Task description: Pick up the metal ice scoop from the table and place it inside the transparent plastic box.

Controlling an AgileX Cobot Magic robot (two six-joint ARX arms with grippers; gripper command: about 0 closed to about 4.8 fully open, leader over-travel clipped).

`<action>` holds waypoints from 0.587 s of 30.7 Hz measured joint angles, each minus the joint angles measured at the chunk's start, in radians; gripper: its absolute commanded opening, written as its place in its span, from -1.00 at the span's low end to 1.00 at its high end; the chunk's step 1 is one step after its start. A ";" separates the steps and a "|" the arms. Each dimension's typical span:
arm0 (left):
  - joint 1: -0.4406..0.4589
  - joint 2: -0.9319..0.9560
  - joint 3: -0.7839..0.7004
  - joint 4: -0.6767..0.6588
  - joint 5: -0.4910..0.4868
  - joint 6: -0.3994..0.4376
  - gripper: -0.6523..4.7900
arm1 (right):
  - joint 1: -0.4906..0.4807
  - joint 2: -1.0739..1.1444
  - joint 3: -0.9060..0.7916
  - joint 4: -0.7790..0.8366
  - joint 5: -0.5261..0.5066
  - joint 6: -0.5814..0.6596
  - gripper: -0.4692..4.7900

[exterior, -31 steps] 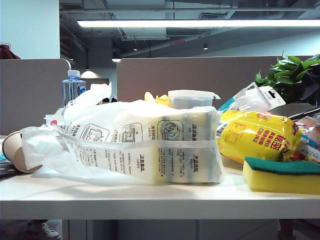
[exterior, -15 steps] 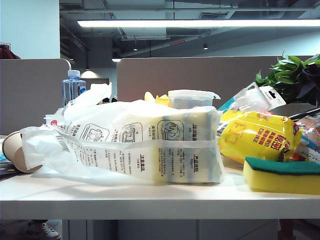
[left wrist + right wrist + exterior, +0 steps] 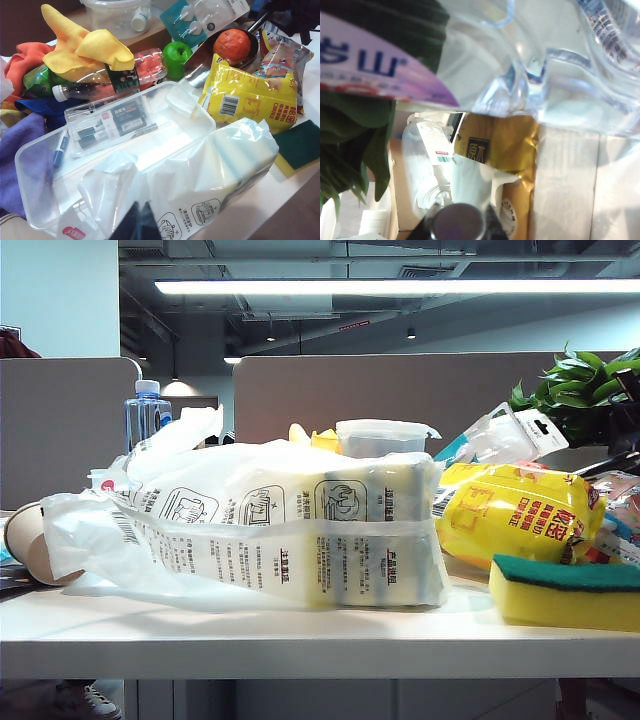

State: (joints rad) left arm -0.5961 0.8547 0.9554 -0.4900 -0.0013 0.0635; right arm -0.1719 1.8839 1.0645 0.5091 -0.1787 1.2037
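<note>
Found the wide white counter (image 3: 300,635) crowded, with a big clear plastic bag of sponges (image 3: 300,530) lying across the front. Located the transparent plastic box (image 3: 35,165) only in the left wrist view, open-topped, partly covered by that bag and holding a pack of pens (image 3: 107,127). Spotted the left gripper (image 3: 139,222) hanging over the box, dark tips pressed together, holding nothing. Placed the right gripper (image 3: 459,227) down in the clutter, at the handle end of the scoop. Saw only the right gripper in the exterior view.

Made out a rounded, shiny piece, taken for the metal ice scoop (image 3: 457,220), between the right fingers (image 3: 426,226), in the right wrist view; the scoop shows in the left wrist view too. Could not tell a tight clamp from mere flanking.

Judged the step in hand as the grasp on the scoop. Reckoned the next move to call for a confirmed firm hold, a lift clear of the clutter, then a carry over the bag to the uncovered part of the box.
</note>
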 measured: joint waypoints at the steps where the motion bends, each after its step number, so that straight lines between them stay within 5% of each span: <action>1: 0.000 0.000 0.000 0.000 0.000 0.000 -0.78 | 0.000 0.000 0.000 0.001 0.000 0.000 -0.56; 5: 0.000 0.000 0.000 0.000 0.000 0.000 -0.78 | 0.000 0.000 0.000 0.001 0.000 0.000 -0.83; 18: 0.000 0.000 0.000 0.000 0.000 0.000 -0.78 | 0.000 -0.012 -0.004 0.057 -0.027 -0.051 -0.83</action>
State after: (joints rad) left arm -0.5961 0.8547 0.9554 -0.4900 -0.0010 0.0635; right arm -0.1719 1.8717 1.0603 0.5663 -0.2062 1.1526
